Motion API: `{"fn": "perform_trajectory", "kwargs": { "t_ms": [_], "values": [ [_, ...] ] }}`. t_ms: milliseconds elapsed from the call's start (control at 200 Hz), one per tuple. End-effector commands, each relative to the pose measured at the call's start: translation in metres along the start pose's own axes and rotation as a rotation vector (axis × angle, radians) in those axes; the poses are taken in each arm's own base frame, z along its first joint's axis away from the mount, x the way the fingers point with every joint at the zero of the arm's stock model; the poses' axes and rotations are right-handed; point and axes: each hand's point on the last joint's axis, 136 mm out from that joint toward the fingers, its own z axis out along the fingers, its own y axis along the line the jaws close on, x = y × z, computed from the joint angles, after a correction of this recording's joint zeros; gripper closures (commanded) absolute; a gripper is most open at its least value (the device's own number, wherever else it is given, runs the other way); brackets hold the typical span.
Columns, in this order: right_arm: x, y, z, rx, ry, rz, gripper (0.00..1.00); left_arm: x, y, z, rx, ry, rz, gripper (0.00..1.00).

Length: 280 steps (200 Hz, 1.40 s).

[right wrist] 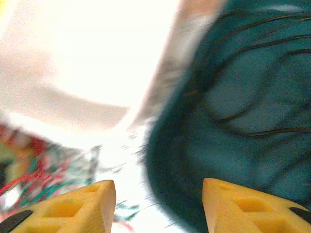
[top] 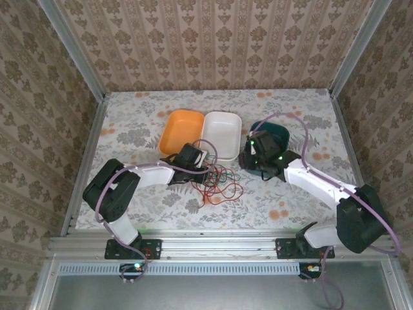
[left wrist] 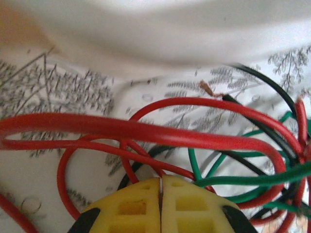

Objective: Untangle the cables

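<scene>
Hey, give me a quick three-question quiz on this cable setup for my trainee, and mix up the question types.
1. True or false: the left gripper is shut.
2. Which container holds black cables? A orange tub, B white tub, C teal bowl.
3. Fill in: the tangle of red and green cables lies just in front of the ___ tub.
Key: 1 true; 2 C; 3 white.
</scene>
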Motion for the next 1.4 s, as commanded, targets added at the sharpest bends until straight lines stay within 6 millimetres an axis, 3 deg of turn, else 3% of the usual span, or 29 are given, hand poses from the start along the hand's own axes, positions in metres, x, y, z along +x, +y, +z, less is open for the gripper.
{"fn": "perform_trajectory", "kwargs": {
  "t_ms": [0, 95, 175, 285, 460, 575, 850, 1010, 1215, 1315, 1395],
  "values": [
    [0.019, 0.053, -0.004, -0.241, 0.034, -0.076, 0.48, 0.014, -0.002, -0.013, 0.060, 0.023, -0.024, 0.87],
    [0.032, 0.075, 0.000, -0.309, 0.070, -0.109, 0.48, 0.008, -0.003, -0.030, 0.055, -0.029, -0.018, 0.74],
    [0.034, 0.088, 0.001, -0.341, 0.077, -0.126, 0.48, 0.003, -0.001, -0.042, 0.038, -0.062, -0.022, 0.72],
    [0.037, 0.093, 0.012, -0.341, 0.099, -0.125, 0.48, -0.004, 0.005, -0.058, 0.008, -0.100, -0.039, 0.63],
    [0.027, 0.093, 0.006, -0.325, 0.068, -0.139, 0.49, -0.014, 0.015, -0.082, 0.023, -0.176, -0.097, 0.58],
    [0.020, 0.085, 0.005, -0.274, 0.047, -0.138, 0.49, -0.021, 0.006, -0.093, 0.093, -0.220, -0.085, 0.51],
    [0.012, 0.067, 0.015, -0.182, 0.043, -0.063, 0.49, -0.015, -0.055, -0.078, 0.261, -0.099, 0.088, 0.22],
    [0.010, 0.056, 0.010, -0.175, 0.027, -0.025, 0.49, -0.008, -0.064, -0.053, 0.222, -0.008, 0.135, 0.02],
    [0.009, 0.039, -0.002, -0.157, 0.001, 0.017, 0.49, -0.005, -0.045, -0.021, 0.034, 0.072, 0.153, 0.05],
    [0.012, 0.034, -0.005, -0.151, 0.002, 0.020, 0.49, 0.002, -0.044, -0.011, 0.009, 0.118, 0.166, 0.19],
    [0.016, 0.032, -0.006, -0.148, 0.010, 0.011, 0.49, 0.007, -0.044, -0.006, 0.017, 0.141, 0.158, 0.40]
  ]
}}
